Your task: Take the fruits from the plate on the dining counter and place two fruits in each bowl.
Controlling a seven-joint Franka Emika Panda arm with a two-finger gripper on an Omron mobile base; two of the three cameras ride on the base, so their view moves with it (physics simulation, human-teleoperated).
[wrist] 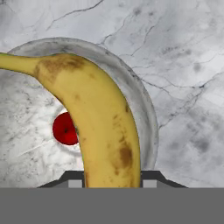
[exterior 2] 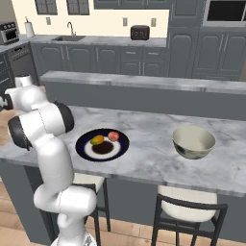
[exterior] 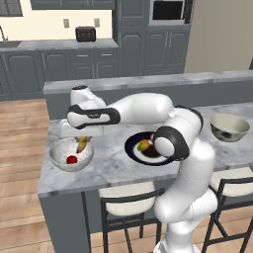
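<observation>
**Banana over the speckled bowl: lower, then let go**

Left base view: the gripper (exterior: 83, 140) hangs above the speckled bowl (exterior: 70, 154) at the left end of the dining counter (exterior: 113, 168), jaws clamped on the banana (exterior: 82, 144); a red fruit (exterior: 72, 159) lies inside.

Right base view: the plate (exterior 2: 102, 144) holds the yellow-green fruit (exterior 2: 97, 140) and pinkish-red fruit (exterior 2: 113, 136); the cream bowl (exterior 2: 193, 141) sits far right.

Hand view: the banana (wrist: 98, 122) overhangs the rim, so I would centre it and lower it before opening.

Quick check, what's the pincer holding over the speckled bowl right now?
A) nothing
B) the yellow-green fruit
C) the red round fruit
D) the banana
D: the pincer is shut on the banana, which hangs above the speckled bowl where the red round fruit already lies.
</observation>
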